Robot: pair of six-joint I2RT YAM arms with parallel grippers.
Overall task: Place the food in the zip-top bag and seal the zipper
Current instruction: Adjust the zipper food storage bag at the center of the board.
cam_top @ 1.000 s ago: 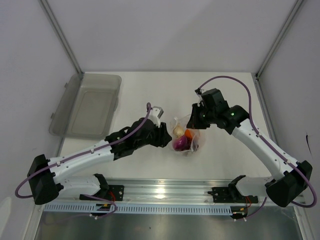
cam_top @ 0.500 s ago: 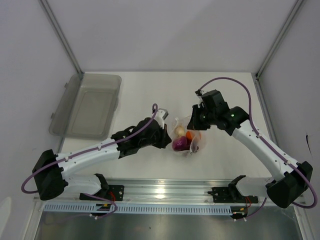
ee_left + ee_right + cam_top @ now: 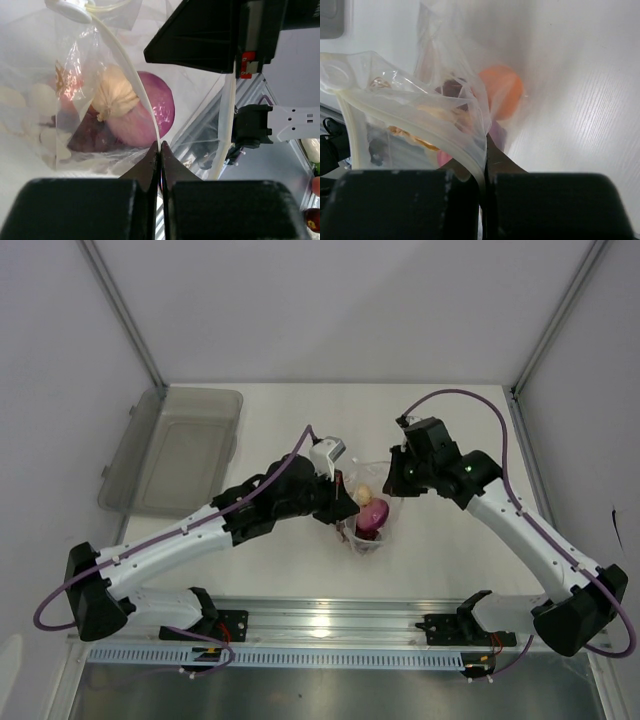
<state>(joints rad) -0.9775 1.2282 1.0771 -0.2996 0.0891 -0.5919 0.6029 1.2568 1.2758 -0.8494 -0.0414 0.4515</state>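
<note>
zip-top bag [image 3: 367, 538]: mid-table [image 3: 270, 420], held between both tools, food inside.
left tool [image 3: 160, 150]: clamped tight on the zipper [image 3: 127, 75] rim.
right tool [image 3: 485, 160]: pinched shut on the opposite rim.
left wrist view: onion [image 3: 159, 112] and garlic [image 3: 116, 92] plain.
right wrist view: orange [image 3: 501, 90], unseen from above.
change: a second ago the left tool stood half open beside the bag.

Top view from behind, looking down, both wrist views close-up, sharing the zip-top bag [image 3: 386, 525]

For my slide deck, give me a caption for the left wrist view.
Left gripper shut on the zipper of the zip-top bag, onion and garlic inside.
</note>
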